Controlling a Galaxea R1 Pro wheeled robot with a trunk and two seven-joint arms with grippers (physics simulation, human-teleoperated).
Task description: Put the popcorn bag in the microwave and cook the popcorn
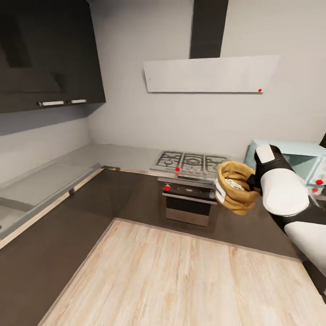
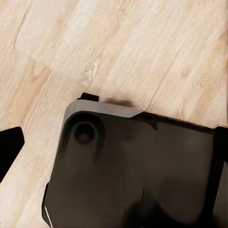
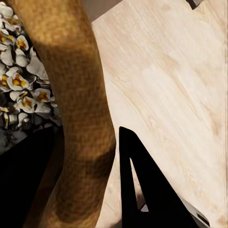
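One bag [image 1: 235, 186] is in hand: the right tool [image 1: 251, 182] carries it in the air in front of the hob [image 1: 190, 162], just beside the microwave [image 1: 296, 164], well above the floor [image 1: 181, 276]. In the right wrist view one dark finger [image 3: 142, 190] lies against the outside of the tan wall [image 3: 80, 118], and a dark mass sits on the inner side, so the tool appears pinched on the bag's rim; that grip at the rim keeps the mouth up and open. White and yellow kernels [image 3: 21, 90] show inside the bag, and they look already popped, though how far the heating step stands cannot be settled from this alone. The bag tilts a little toward the camera in the head view, which risks spilling if the wrist rolls further. The microwave stands at the right end of the surface [image 1: 122, 156]; its door state is hard to read, being partly hidden by the right arm [image 1: 283, 188]. The left wrist view looks down on the floor and the robot's dark base [image 2: 137, 166], which suggests that arm hangs idle at the side; whether the left tool is spread or closed cannot be told.
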